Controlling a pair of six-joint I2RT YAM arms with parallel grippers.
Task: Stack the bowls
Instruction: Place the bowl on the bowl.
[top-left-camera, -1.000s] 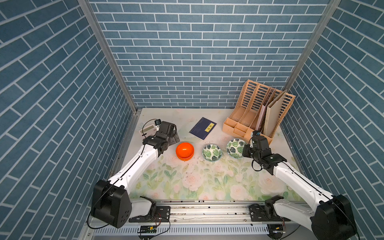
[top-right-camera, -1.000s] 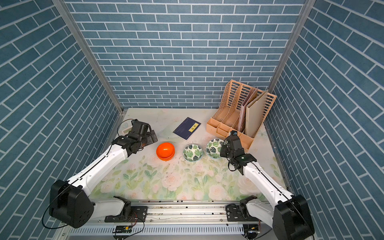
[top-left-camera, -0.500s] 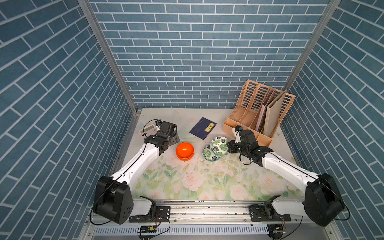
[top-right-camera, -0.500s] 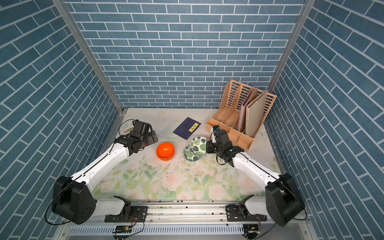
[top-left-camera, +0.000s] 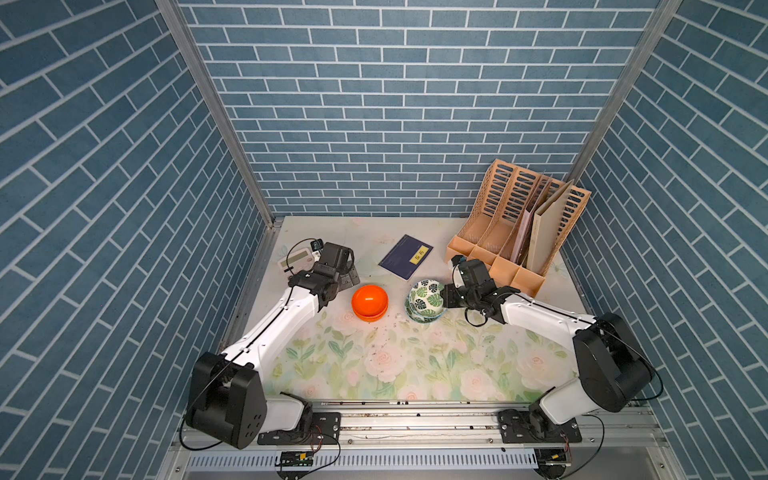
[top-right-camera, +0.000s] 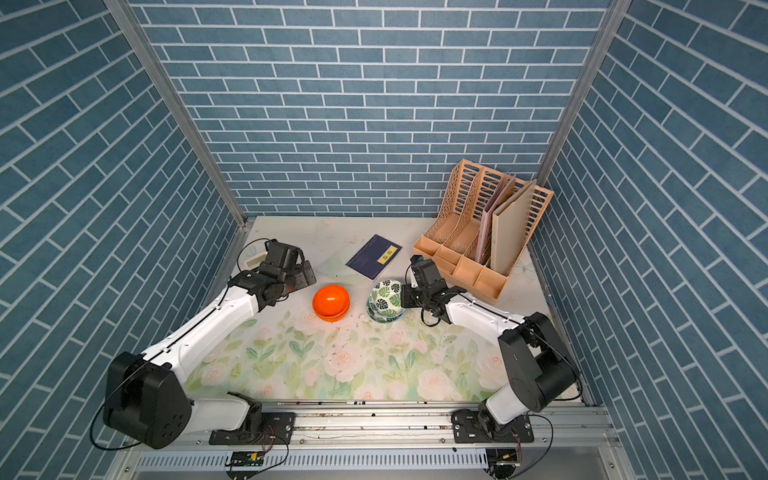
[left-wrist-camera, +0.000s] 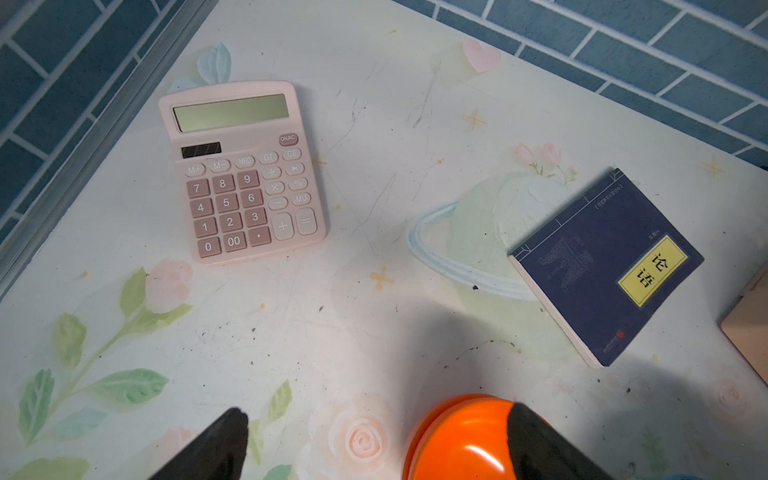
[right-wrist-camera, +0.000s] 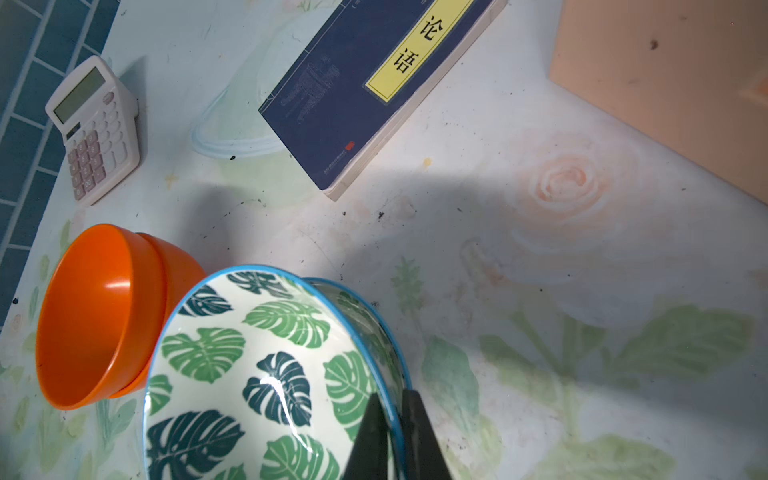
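Note:
Two orange bowls (top-left-camera: 370, 302) (top-right-camera: 331, 302) sit nested together on the mat. My right gripper (right-wrist-camera: 390, 399) (top-left-camera: 446, 295) is shut on the rim of a leaf-print bowl (right-wrist-camera: 232, 365) (top-left-camera: 426, 291). It holds that bowl tilted in the second leaf-print bowl (top-left-camera: 424, 316) (right-wrist-camera: 357, 307), which rests on the mat right of the orange pair. My left gripper (left-wrist-camera: 378, 415) (top-left-camera: 347, 276) hangs open and empty just left of and behind the orange bowls (left-wrist-camera: 457, 440); one finger overlaps their rim in the left wrist view.
A pink calculator (left-wrist-camera: 241, 170) (top-left-camera: 293, 259) lies at the back left near the wall rail. A dark blue book (top-left-camera: 406, 256) (left-wrist-camera: 606, 266) lies behind the bowls. A tan file organizer (top-left-camera: 515, 232) stands at the back right, close behind my right wrist.
My right gripper has carried its leaf-print bowl leftward from its own spot to the other leaf-print bowl. The left arm has barely moved.

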